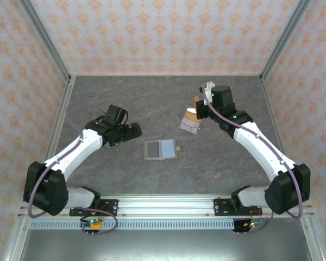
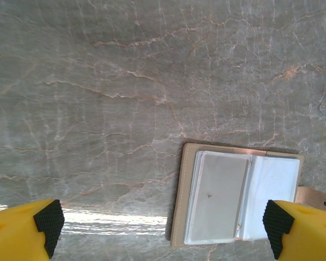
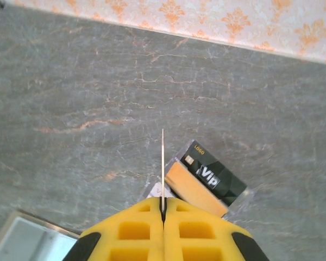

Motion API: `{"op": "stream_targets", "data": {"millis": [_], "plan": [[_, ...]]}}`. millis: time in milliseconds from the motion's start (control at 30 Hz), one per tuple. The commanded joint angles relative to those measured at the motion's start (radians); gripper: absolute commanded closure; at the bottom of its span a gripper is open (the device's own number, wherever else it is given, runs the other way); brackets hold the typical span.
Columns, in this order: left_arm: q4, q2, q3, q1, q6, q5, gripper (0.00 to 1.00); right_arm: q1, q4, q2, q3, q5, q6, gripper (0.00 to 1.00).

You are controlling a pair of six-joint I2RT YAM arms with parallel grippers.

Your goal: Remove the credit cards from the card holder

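The card holder [image 1: 160, 149] lies open and flat mid-table, its grey-blue inside up and a small brown tab on its right edge. In the left wrist view the card holder [image 2: 239, 198] shows clear sleeves in a tan cover. My left gripper [image 1: 132, 131] hovers just left of it, open and holding nothing. Its black pads [image 2: 48, 223] stand wide apart around the left gripper's [image 2: 163, 225] gap. My right gripper [image 1: 199, 105] is at the back right, shut on one credit card [image 3: 162, 163], seen edge-on and upright between the right gripper's [image 3: 163, 209] tips.
Below the right gripper lies a small pile [image 1: 190, 123] on the table. It is a dark and orange card [image 3: 209, 180] on a glossy clear piece. Patterned walls and metal posts enclose the marbled table [image 1: 125, 98]. Open surface lies around the card holder.
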Motion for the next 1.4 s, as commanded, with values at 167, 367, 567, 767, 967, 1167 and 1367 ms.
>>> {"op": "stream_targets", "data": {"millis": [167,367,567,767,967,1167,1367], "plan": [[-0.048,-0.009,0.001,0.010,0.024,-0.053,0.00,-0.025,-0.191,0.161,0.184,-0.091,-0.454,1.00],[-0.027,0.005,-0.001,0.011,0.004,-0.013,0.00,-0.019,-0.333,0.332,0.341,-0.087,-0.576,1.00],[-0.033,0.020,0.005,0.011,0.003,0.001,0.00,-0.023,-0.359,0.451,0.377,-0.067,-0.636,1.00],[-0.032,0.014,-0.006,0.010,-0.002,0.003,0.00,-0.030,-0.350,0.527,0.381,-0.078,-0.670,1.00],[-0.036,0.005,-0.013,0.010,-0.001,0.004,0.00,-0.032,-0.388,0.597,0.447,-0.031,-0.713,1.00],[-0.036,-0.001,-0.022,0.011,-0.002,0.002,0.00,-0.035,-0.403,0.609,0.458,-0.023,-0.736,1.00],[-0.031,0.002,-0.025,0.011,-0.002,0.006,0.00,-0.035,-0.418,0.613,0.460,-0.029,-0.747,1.00]]}}
